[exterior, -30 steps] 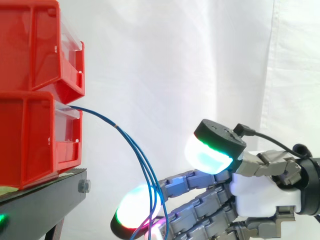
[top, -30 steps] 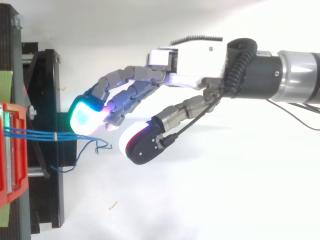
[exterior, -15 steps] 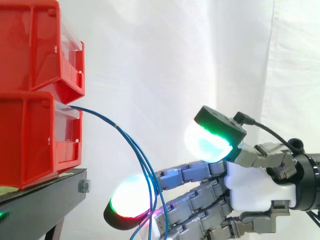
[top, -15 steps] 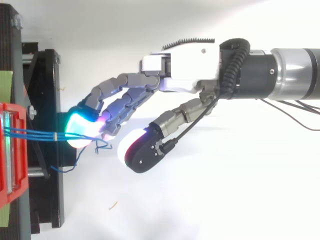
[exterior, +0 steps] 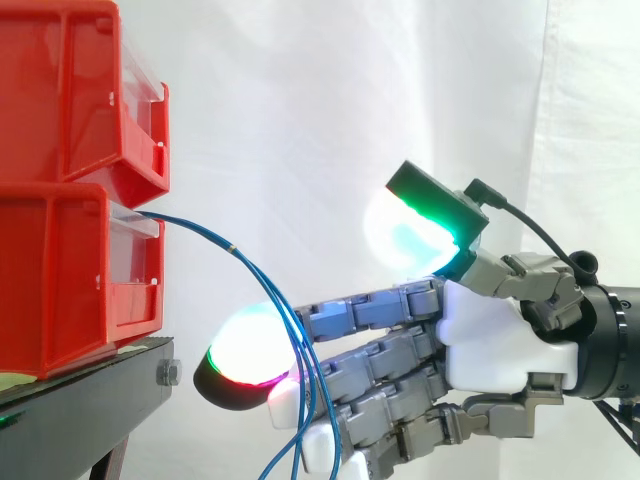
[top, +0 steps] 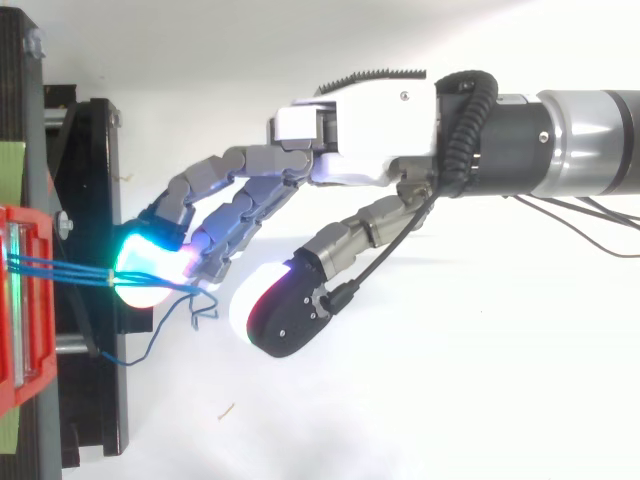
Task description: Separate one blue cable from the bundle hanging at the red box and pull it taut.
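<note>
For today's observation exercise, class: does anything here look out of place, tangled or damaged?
Nothing looks damaged. The blue cables hang from the lower red bin, and their loose ends curl unevenly near the straight fingers of the robot hand.

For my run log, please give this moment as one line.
hand: open, fingertips at blue cables | blue cables: slack, hanging from red box | none pulled taut yet

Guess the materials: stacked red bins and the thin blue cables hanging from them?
Stacked red bins: likely moulded plastic, glossy, judging by highlights and ribbed walls. Thin blue cables: probably plastic-insulated wire, smooth, bending in a slack curve; core unseen.
</note>
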`<action>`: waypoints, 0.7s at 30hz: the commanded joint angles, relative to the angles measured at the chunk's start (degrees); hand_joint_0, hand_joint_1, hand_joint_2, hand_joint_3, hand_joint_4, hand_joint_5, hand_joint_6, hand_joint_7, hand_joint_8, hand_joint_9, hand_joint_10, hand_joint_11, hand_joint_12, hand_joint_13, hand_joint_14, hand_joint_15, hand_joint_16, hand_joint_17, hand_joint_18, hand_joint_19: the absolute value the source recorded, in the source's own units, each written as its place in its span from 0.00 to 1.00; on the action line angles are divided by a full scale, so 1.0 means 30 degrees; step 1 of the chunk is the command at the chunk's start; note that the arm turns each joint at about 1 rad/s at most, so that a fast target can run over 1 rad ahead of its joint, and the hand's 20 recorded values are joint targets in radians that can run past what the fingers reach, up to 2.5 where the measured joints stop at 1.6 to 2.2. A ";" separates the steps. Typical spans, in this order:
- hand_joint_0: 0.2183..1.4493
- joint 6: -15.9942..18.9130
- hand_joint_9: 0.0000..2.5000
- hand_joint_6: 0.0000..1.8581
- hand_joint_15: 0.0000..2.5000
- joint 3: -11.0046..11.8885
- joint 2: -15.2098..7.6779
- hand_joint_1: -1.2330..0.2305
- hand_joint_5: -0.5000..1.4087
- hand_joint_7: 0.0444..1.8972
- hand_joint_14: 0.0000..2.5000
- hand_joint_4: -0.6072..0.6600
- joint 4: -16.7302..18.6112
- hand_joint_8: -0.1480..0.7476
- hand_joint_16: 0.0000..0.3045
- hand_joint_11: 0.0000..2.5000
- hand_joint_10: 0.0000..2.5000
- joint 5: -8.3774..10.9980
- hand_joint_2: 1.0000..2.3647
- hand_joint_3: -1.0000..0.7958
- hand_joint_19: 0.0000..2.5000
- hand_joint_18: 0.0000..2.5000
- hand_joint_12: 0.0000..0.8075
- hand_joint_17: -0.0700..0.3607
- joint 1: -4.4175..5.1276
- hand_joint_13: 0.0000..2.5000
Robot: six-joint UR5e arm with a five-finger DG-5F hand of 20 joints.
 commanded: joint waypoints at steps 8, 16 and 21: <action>0.28 -0.0019 0.28 0.27 0.14 0.0771 -0.0729 0.39 0.16 0.38 0.00 0.63 0.0714 0.48 0.15 0.11 0.00 -0.0357 0.00 0.28 0.18 0.25 0.44 0.40 0.0109 0.30; 0.30 0.0039 0.29 0.27 0.14 0.0742 -0.0699 0.40 0.17 0.41 0.00 0.64 0.0655 0.48 0.15 0.12 0.00 -0.0445 0.00 0.29 0.18 0.25 0.43 0.39 -0.0008 0.31; 0.31 0.0039 0.30 0.27 0.14 0.0742 -0.0699 0.40 0.18 0.43 0.00 0.65 0.0772 0.48 0.14 0.12 0.00 -0.0445 0.00 0.30 0.19 0.26 0.43 0.39 -0.0008 0.32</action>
